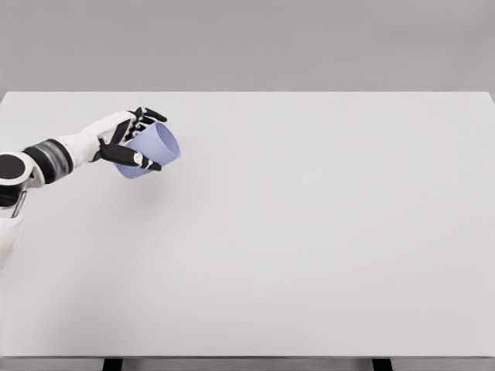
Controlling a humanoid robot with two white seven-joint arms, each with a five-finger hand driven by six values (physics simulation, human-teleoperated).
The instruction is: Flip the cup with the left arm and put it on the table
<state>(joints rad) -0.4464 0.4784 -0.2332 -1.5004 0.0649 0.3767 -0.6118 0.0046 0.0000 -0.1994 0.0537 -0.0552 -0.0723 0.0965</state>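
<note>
The left hand [128, 139] reached in from the left edge and had its fingers [141, 161] curled round the cup [155, 148], thumb low on the near side and the others over the far side; the cup was at the far left of the table [309, 247], tipped on its side with one end facing right; whether it touched the surface could not be told, though it looked lifted; such a side grip likely suited turning the wrist to bring the cup upright; the flip seemed partway, the placing not yet done; bare table spread right and near, giving ample room; the far and left edges lay closer, so setting down rightward looked safer; the right arm was unseen.
</note>
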